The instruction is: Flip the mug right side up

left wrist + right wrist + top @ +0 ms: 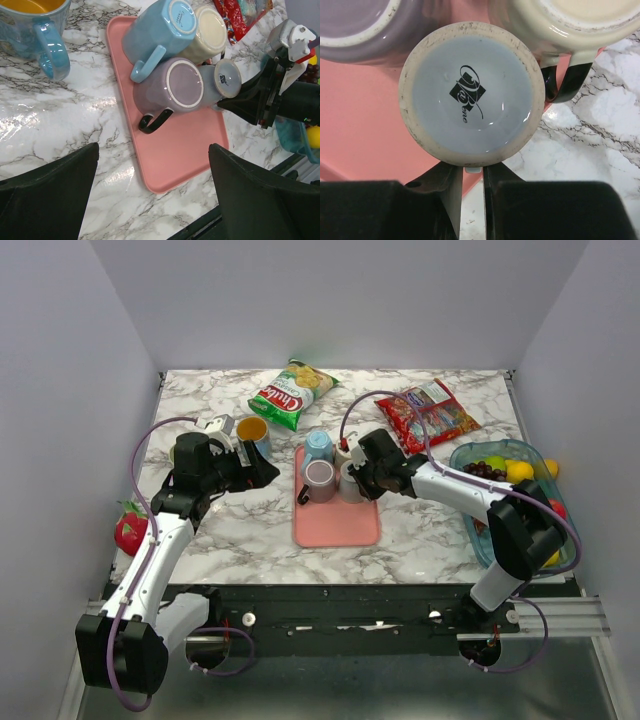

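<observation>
Right gripper (472, 175) had pinched nearly shut on the handle of the grey mug (472, 95) (upturned, base logo showing) at the right edge of the tray (365, 125). Left gripper (155, 192) stood wide open, empty.

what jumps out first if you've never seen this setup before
Upside-down mugs crowd the far end of the pink tray at the middle of the table. The right gripper pinches the handle of the pale grey mug at the tray's right edge, its stamped base facing the wrist camera. To the left, off the tray, a blue mug stands upright.
</observation>
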{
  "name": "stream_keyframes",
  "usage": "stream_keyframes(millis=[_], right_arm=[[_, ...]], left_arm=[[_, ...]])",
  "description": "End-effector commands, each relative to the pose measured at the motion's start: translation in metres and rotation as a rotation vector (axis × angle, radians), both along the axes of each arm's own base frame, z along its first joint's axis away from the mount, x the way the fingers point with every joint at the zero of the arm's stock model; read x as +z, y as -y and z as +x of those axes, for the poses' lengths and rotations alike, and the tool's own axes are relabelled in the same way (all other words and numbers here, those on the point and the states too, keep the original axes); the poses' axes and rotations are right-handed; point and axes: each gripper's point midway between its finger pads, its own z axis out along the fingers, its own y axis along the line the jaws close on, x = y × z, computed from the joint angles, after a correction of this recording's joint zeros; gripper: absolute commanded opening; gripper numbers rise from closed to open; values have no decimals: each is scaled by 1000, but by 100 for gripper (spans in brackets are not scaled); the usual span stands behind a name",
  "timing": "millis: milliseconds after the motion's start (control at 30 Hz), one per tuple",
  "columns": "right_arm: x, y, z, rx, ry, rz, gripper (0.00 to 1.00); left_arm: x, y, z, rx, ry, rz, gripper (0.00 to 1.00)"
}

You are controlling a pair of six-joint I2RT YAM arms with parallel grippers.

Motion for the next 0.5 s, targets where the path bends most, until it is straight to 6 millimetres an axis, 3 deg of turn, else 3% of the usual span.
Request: stream_keyframes(millis=[0,167,300,467], right_arm=[[7,-7,8,15,12,17,1],[12,-8,2,-5,-12,42,1],[27,-10,-11,-34,-38,111,0],[66,-19,-35,-110,-113,279,1]], left_arm=[[5,5,-3,-38,16,-12,99],[6,7,-4,-46,18,-22,99],[7,10,-7,-63,21,-43,99],[13,16,-9,-84,27,-76,99]])
